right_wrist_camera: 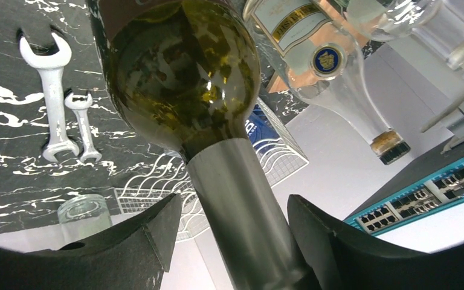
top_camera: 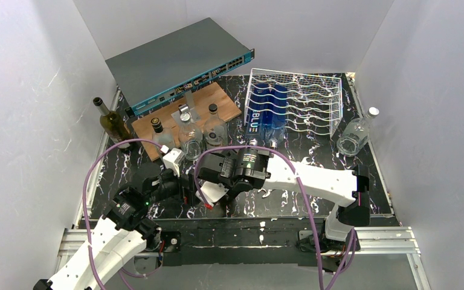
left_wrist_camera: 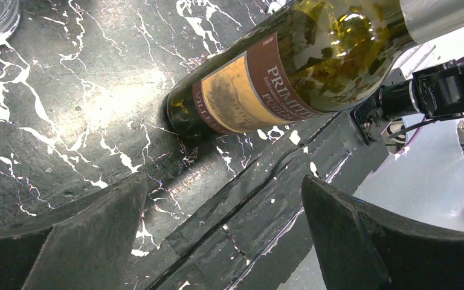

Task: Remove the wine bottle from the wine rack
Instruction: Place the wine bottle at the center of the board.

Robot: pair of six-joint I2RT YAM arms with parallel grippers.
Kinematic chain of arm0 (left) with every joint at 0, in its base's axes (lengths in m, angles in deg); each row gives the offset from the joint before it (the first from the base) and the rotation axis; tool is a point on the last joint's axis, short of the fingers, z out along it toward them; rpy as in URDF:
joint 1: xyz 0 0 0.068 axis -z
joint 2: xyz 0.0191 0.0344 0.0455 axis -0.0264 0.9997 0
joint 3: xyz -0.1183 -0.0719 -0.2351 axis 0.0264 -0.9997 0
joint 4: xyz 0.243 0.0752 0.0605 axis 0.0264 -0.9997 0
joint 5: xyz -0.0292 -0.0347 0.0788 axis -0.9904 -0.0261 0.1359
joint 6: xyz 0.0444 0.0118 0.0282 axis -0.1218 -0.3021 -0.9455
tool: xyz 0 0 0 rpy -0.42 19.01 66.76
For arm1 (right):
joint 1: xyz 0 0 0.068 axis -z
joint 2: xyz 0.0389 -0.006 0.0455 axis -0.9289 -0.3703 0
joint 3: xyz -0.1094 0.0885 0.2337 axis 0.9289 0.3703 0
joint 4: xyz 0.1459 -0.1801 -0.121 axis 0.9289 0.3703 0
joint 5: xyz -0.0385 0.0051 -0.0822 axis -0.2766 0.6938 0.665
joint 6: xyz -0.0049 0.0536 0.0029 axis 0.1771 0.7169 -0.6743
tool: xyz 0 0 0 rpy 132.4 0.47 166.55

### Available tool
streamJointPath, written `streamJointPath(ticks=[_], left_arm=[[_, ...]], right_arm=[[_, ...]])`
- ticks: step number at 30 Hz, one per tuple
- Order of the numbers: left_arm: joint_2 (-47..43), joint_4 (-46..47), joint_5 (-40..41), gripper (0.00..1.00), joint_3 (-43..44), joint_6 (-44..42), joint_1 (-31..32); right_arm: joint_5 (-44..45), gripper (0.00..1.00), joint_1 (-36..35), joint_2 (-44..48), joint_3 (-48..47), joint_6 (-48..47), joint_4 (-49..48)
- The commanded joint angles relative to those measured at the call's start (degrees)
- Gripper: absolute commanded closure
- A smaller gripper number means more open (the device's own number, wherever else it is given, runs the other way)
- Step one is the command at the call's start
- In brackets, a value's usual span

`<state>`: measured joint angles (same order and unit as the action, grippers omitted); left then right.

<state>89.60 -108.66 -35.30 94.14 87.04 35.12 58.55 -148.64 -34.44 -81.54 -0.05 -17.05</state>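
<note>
**A:** Left side first?

**B:** The left fingers are spread wide with nothing between them. They hover well above the surface, well forward and left of the wine rack.

**A:** And the wine bottle?

**B:** The wine bottle is off the wine rack, forward and left of it. Dark green glass, brown-and-tan label. It's tilted, base down at the surface, foil neck raised.

**A:** Right side?

**B:** The right fingers straddle the foil neck, one on each side, about three-quarters spread. Gaps seem to show, but I cannot tell whether they press it.

**A:** The wine rack itself?

**B:** White wire. A blue bottle lies in its left-hand cradles.
</note>
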Motion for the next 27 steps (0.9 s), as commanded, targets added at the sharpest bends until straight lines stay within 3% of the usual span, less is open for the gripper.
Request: streamJointPath(ticks=[1, 27], left_arm=[[-0.05, 0.49, 0.23, 0.01, -0.61, -1.1, 0.23], [-0.12, 1.19, -1.86, 0.01, -0.13, -0.77, 0.23]], right_arm=[[2.9, 0.26, -0.3, 0.31, -2.63, -20.2, -1.23], [-3.11, 0.18, -1.01, 1.83, -7.08, -12.98, 0.66]])
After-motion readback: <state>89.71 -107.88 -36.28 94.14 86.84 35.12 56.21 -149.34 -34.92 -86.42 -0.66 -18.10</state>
